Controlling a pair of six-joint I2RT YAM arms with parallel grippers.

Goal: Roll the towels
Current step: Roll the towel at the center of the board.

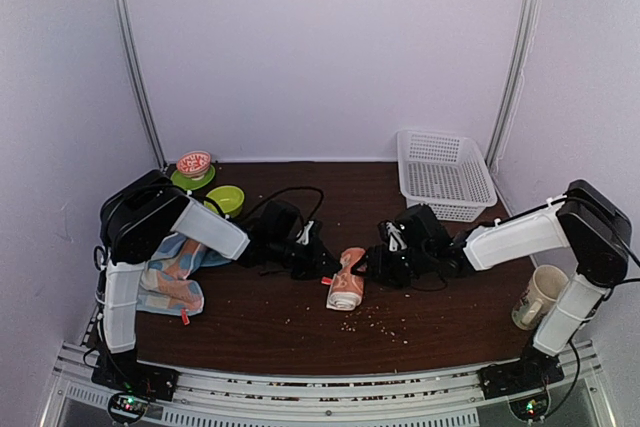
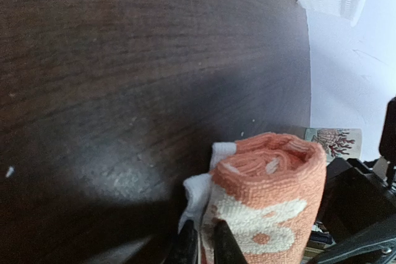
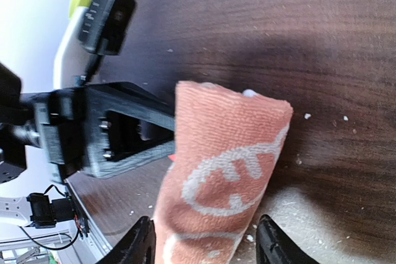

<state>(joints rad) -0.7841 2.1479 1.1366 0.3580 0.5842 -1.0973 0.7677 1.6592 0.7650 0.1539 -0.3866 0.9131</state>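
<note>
orange towel [image 1: 346,292] rolled up, mid-table. left gripper [image 2: 207,245] pinched narrow on its edge, right gripper [image 3: 204,248] spread wide, straddling roll end. light-blue towel [image 1: 170,282] crumpled far left under left arm. dark wood table [image 1: 300,342], crumbs [image 1: 375,325] near roll, lilac walls [image 1: 320,47].

On my tabletop [image 1: 300,342]: white basket [image 1: 447,209] back right, green bowl [image 1: 226,199] and pink dish [image 1: 194,162] back left, crumbs [image 1: 375,325] near the front edge, mug [image 1: 538,296] by the right edge.
</note>
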